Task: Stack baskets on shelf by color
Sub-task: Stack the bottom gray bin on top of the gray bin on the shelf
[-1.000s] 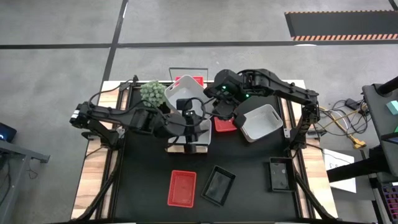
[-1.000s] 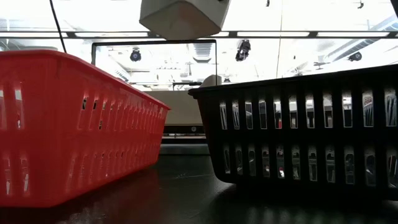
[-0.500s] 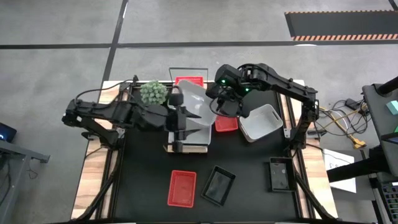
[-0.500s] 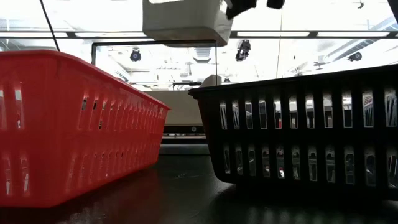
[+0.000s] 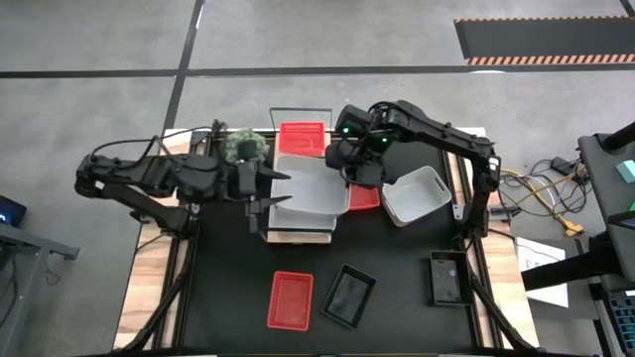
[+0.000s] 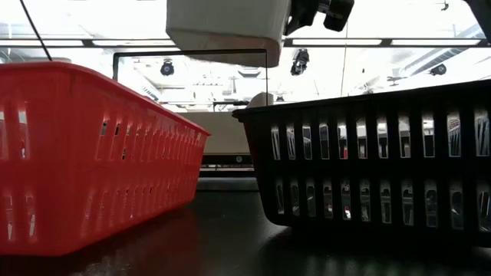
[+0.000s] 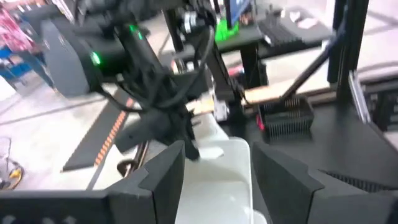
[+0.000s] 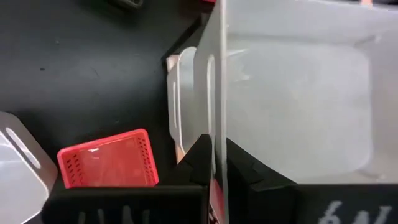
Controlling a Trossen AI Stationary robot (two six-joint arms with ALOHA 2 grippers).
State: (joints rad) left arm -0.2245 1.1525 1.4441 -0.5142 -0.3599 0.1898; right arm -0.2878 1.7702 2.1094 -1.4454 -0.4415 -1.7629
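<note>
High view: the right gripper (image 5: 349,171) had its fingers pinched shut on the rim of a white basket (image 5: 313,185), which hung over the shelf (image 5: 298,235) in the middle of the desk (image 5: 228,288). The left gripper (image 5: 270,190) sat just beside the basket's other end, fingers spread wide, holding nothing.

High view, the rest: one red basket (image 5: 302,138) at the far end of the shelf, another red basket (image 5: 363,197) peeking out beside the white one, a second white basket (image 5: 417,194) lying off to the right, a loose red basket (image 5: 291,299) and two black baskets (image 5: 349,296) near the front edge. A green plant (image 5: 243,146) stood by the left arm.

Low view: close up there were only the red basket (image 6: 84,153) and a black basket (image 6: 376,153) on the desk, with the white basket (image 6: 226,29) held up high behind them.

Left wrist view: open fingers (image 7: 163,177) on either side of the white basket (image 7: 221,180), not clamped on it.

Right wrist view: fingers (image 8: 200,163) closed on the basket's thin wall (image 8: 219,74), with another white basket (image 8: 184,99) underneath on the shelf — looked like the white stack was being built.

Progress: early to middling, I'd say — white pile was started, one white, the reds and all the blacks I could see were still left to stack.
</note>
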